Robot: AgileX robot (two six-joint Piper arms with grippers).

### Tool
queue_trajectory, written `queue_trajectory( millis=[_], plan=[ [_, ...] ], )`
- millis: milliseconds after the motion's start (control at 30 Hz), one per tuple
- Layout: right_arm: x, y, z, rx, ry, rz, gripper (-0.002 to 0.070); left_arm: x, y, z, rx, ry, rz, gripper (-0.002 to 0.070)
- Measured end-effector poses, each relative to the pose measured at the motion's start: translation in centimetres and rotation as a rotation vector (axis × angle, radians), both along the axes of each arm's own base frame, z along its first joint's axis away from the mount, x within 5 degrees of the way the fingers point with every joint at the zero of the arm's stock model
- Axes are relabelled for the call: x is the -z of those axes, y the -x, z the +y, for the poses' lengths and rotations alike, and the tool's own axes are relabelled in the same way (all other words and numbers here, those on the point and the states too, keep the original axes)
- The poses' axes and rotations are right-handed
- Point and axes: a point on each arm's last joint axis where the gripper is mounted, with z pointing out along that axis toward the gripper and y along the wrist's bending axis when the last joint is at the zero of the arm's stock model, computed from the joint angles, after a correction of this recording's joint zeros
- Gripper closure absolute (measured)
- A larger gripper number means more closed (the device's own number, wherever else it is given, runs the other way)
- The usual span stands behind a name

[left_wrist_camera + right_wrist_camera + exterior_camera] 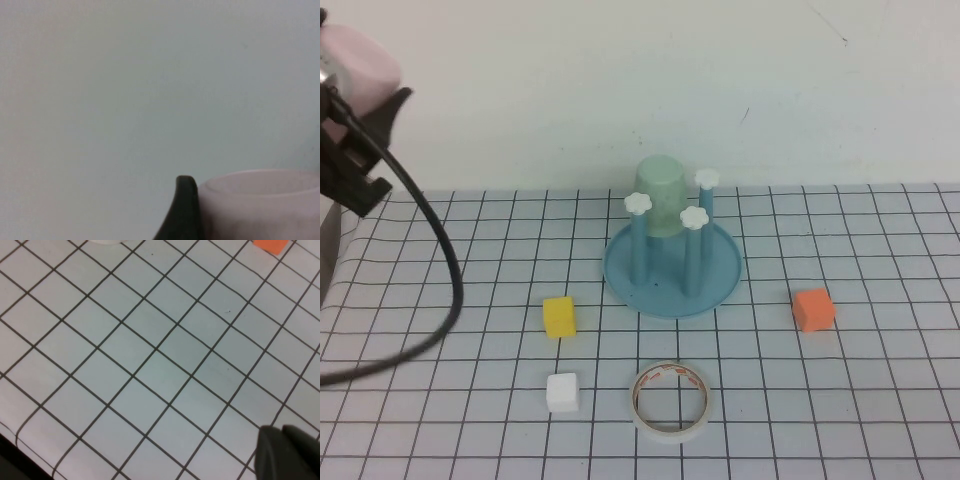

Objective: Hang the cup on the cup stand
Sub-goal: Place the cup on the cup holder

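The pale pink cup (358,58) is held high at the far left edge of the high view, well above the table, in my left gripper (365,95). In the left wrist view one dark finger (186,210) presses against the cup's side (260,205), and the cup's closed base faces the plain wall. The blue cup stand (670,280) stands mid-table, far to the right of and below the cup, with white flower caps (638,203) on its pegs. My right gripper (282,452) hovers over bare grid mat with its fingertips together and empty; it is outside the high view.
A pale green cup (660,195) hangs upside down on the stand's back peg. A yellow cube (559,316), a white cube (563,391), a tape roll (670,400) and an orange cube (813,310) lie on the mat. The left arm's black cable (440,260) loops down.
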Motion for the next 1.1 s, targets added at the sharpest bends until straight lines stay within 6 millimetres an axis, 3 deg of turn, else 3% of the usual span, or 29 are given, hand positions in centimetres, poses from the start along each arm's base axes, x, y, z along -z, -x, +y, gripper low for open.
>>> queue_trajectory(
  millis=[100,200,367,467,733,967,1100],
  plan=[
    [0.0,0.0,0.0,0.000,0.001,-0.001,0.0678,0.1,-0.2,0.5,-0.062,0.045,0.023,0.0124],
    [0.0,0.0,0.0,0.000,0.001,-0.001,0.0678,0.2,-0.2,0.7,-0.080,0.201,0.071,0.0124],
    [0.0,0.0,0.0,0.000,0.001,-0.001,0.0678,0.9,-0.1,0.6,-0.115,0.653,0.269,0.0124],
    [0.0,0.0,0.0,0.000,0.001,-0.001,0.0678,1.4,0.1,-0.3,-0.135,0.814,0.378,0.0124],
    [0.0,0.0,0.0,0.000,0.001,-0.001,0.0678,1.8,0.5,-4.5,-0.021,0.826,0.440,0.0124],
    [0.0,0.0,0.0,0.000,0.001,-0.001,0.0678,1.7,-0.6,-8.1,0.136,0.718,0.268,0.0125],
    [0.0,0.0,0.0,0.000,0.001,-0.001,0.0678,1.7,-1.7,-9.6,0.266,0.747,0.160,0.0125]
  ],
)
